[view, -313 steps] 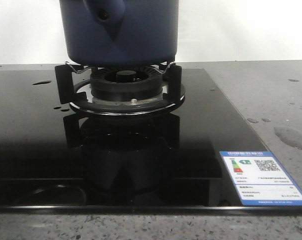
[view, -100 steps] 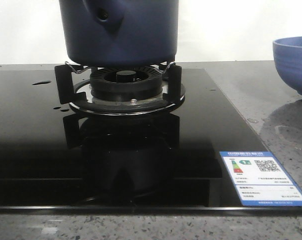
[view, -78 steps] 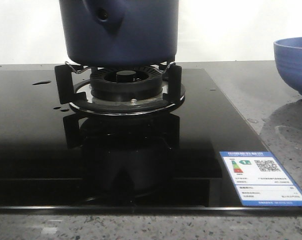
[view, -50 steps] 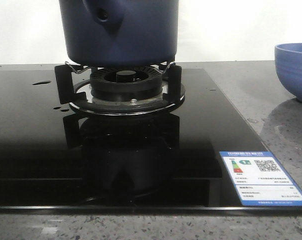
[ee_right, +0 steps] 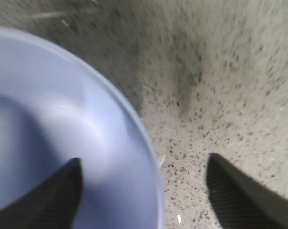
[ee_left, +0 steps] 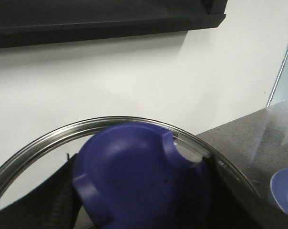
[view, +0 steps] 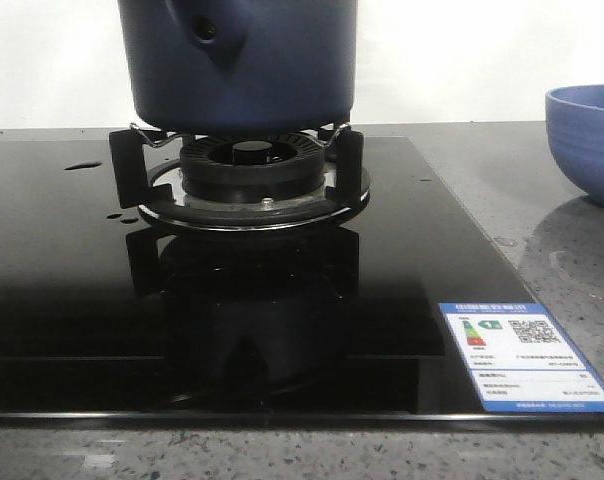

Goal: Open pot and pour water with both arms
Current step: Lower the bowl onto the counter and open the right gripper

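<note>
Front view first: the pot sits on the burner stand of a black glass cooktop, its stubby handle with the round hole facing the camera, top cut off by the frame. A few droplets of water shine on the glass to the left of the burner. A lighter blue bowl pokes in at the right edge over the grey speckled surface, and there's a blue-and-white label on the cooktop's near right corner. Neither hand shows up here.

Left wrist view: the left hand is clamped on a purple-blue knob of a lid, whose metal rim arcs around it. The dark fingers flank the knob on both sides. The bowl peeks in at the corner.

Right wrist view: pretty blurry, but the right hand has its fingers spread wide, straddling the bowl's rim: one inside the bowl, one outside over the surface. Can't tell if they're touching it.
</note>
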`<state>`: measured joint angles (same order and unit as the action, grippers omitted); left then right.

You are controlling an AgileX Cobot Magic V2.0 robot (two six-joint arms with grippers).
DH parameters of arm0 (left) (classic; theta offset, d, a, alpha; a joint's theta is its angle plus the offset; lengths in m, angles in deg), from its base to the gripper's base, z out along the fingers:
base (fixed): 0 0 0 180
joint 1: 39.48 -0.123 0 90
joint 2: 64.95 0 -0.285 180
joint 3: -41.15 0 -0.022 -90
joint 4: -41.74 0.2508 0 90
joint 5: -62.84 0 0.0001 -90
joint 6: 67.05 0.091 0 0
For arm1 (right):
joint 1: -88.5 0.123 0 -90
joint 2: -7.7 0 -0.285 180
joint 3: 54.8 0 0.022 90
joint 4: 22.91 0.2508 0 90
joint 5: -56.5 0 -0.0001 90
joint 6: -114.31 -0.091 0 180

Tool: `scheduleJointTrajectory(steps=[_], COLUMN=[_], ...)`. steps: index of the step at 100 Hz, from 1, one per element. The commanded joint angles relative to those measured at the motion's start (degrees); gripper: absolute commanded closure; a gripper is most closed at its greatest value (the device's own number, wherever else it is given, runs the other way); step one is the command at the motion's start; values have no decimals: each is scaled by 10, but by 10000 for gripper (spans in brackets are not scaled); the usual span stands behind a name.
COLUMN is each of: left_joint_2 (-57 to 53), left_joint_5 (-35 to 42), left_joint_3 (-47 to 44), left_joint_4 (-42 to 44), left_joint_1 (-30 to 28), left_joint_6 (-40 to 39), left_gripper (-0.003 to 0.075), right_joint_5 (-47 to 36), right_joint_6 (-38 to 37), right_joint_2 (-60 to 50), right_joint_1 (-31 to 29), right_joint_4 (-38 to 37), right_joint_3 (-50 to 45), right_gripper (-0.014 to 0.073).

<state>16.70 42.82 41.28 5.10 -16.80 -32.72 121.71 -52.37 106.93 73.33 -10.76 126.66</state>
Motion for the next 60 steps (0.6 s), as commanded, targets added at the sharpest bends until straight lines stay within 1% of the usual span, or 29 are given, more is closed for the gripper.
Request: scheduleJointTrajectory(steps=[1,15,26,48,60], left_joint_2=[-17,-9,6,40,59], left_joint_5=[52,42,30,28,29], left_joint_3=[25,25,25,25,25], left_joint_4=[-16,-28,-43,-44,-44], left_joint_1=[6,6,9,50,60], left_joint_6=[0,0,0,20,26], left_gripper=[393,393,393,393,393], right_joint_5=[11,22,20,21,28], right_joint_6=[1,1,1,1,1], right_joint_2=[-42,-84,-120,-162,-167], right_joint_1=[-2,-2,-2,-2,-2], right_joint_4=[15,32,51,51,53], right_joint_3=[50,90,93,93,93], right_gripper=[23,23,23,23,23])
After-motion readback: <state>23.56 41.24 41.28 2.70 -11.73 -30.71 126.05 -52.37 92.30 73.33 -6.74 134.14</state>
